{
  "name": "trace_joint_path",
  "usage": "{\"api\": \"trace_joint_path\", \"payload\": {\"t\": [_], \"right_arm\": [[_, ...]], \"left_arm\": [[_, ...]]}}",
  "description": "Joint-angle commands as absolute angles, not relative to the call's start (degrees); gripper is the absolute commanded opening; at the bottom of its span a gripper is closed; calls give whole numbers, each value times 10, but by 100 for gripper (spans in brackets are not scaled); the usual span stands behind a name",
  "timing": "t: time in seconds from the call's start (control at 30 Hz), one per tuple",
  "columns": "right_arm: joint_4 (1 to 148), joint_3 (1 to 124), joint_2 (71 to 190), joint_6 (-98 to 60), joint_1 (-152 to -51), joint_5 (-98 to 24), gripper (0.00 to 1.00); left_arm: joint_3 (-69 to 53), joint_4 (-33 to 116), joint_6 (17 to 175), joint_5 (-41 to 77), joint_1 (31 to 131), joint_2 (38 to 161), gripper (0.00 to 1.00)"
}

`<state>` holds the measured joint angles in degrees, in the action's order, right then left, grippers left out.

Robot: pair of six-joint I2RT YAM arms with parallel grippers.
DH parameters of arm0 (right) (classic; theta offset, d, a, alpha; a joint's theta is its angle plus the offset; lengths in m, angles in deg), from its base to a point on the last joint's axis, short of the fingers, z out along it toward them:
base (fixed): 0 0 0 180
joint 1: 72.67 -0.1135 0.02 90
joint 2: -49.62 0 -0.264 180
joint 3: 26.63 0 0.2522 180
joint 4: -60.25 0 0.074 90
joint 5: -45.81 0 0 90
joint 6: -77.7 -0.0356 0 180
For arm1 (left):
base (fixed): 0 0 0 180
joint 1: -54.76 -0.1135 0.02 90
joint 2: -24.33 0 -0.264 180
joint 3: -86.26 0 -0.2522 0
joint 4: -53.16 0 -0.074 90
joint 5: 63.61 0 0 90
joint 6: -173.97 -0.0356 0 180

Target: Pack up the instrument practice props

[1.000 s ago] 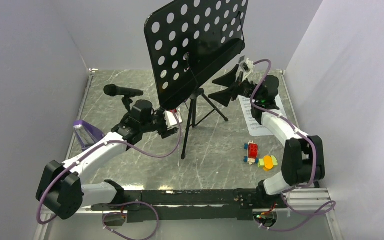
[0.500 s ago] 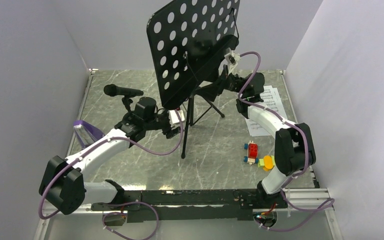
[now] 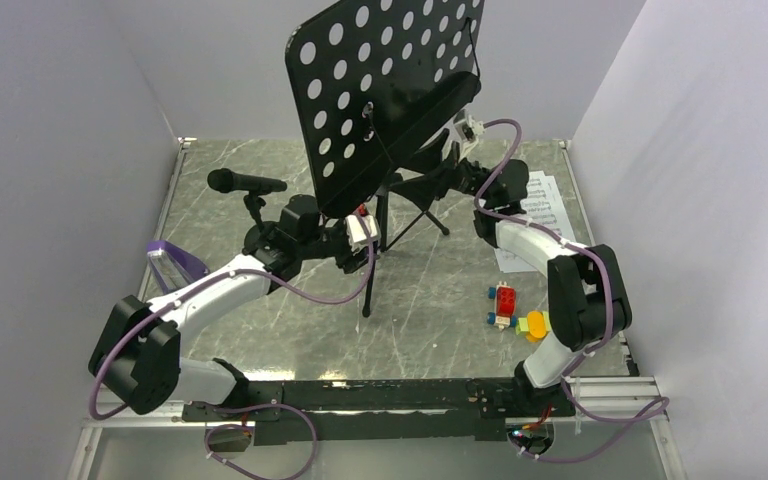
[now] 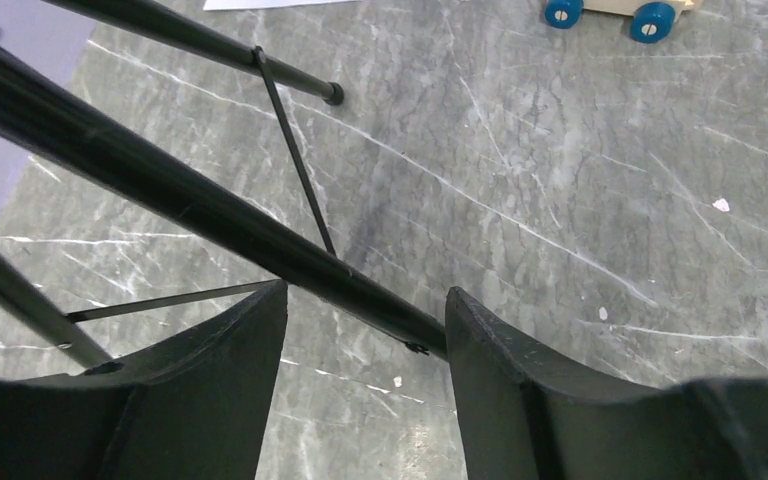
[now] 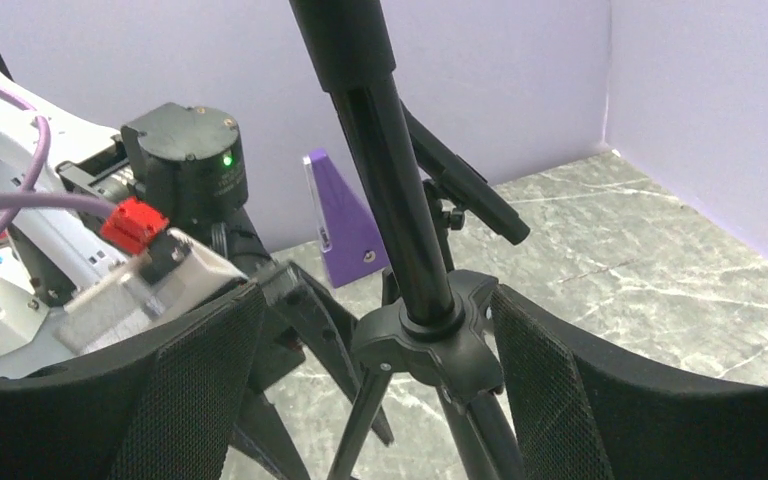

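Right wrist view is showing the right end effector (image 5: pixel 375 292) released, straddling the black tripod music stand with perforated metal plate (image 5: pixel 400 230) at its leg hub. The left end effector (image 4: pixel 365 295), likewise released, is bracketing one leg. With the stand standing on the grey marbled desk (image 3: pixel 430 330), a one-sided squeeze risks toppling it, since it looks top-heavy.

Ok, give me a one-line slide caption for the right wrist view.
Right gripper open astride the black music stand at its tripod hub, purple metronome and microphone behind.
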<state>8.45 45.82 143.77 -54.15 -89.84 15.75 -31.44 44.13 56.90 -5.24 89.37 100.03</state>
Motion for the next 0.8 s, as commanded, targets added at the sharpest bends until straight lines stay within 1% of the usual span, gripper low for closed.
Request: {"api": "trace_joint_path", "payload": {"t": [0.0, 0.07, 0.27, 0.37, 0.47, 0.5, 0.53, 0.57, 0.63, 0.77], "right_arm": [[-3, 466, 1445, -532, -916, 123, 84], [-27, 470, 1450, -534, -926, 118, 82], [-58, 467, 1464, -518, -947, 88, 71], [-55, 462, 1469, -490, -958, 62, 63], [-43, 460, 1469, -448, -968, 30, 48], [-38, 460, 1469, -434, -972, 18, 37], [-32, 461, 1470, -425, -974, 2, 22], [-25, 463, 1470, -419, -976, -12, 13], [-11, 469, 1470, -406, -980, -30, 1], [15, 479, 1457, -384, -983, -26, 0]], "left_arm": [[-301, 461, 586, -59, 904, 1020, 62], [-289, 450, 589, -59, 906, 1026, 59], [-260, 416, 586, -62, 910, 1048, 51], [-251, 401, 582, -61, 910, 1051, 45], [-248, 395, 578, -55, 910, 1050, 38], [-251, 395, 578, -54, 910, 1049, 37], [-252, 395, 578, -55, 911, 1048, 34], [-253, 395, 578, -56, 910, 1047, 32], [-255, 395, 583, -56, 910, 1045, 26], [-257, 395, 583, -56, 910, 1032, 10]]}}
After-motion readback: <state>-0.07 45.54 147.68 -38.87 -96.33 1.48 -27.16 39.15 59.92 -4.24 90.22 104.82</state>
